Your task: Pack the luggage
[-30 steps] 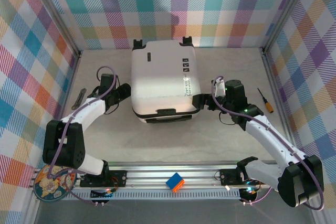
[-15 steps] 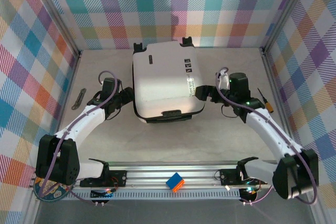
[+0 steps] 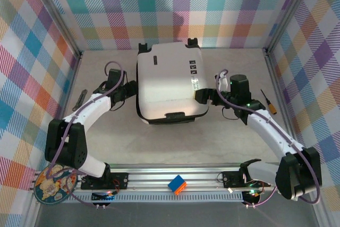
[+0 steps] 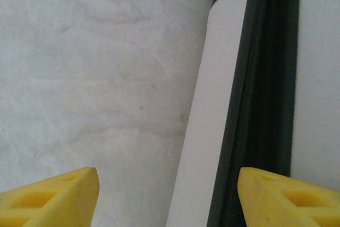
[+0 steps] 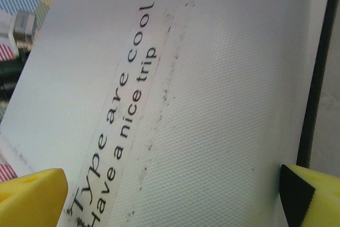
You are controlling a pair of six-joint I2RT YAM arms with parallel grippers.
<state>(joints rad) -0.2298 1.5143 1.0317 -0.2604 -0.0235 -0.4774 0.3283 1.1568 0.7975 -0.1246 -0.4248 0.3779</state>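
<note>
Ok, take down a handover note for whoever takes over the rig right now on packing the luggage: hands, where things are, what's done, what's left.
Left hand: open, at the left side of the luggage, one finger over the table, the other over the shell beside the black zip seam. Holds nothing.
Right hand: wide open at the right side, over the printed lid. Holds nothing.
The luggage lies flat, toward the far wall.
Done: lid is down.
Left: I cannot tell whether the zip is fully run; check it.
</note>
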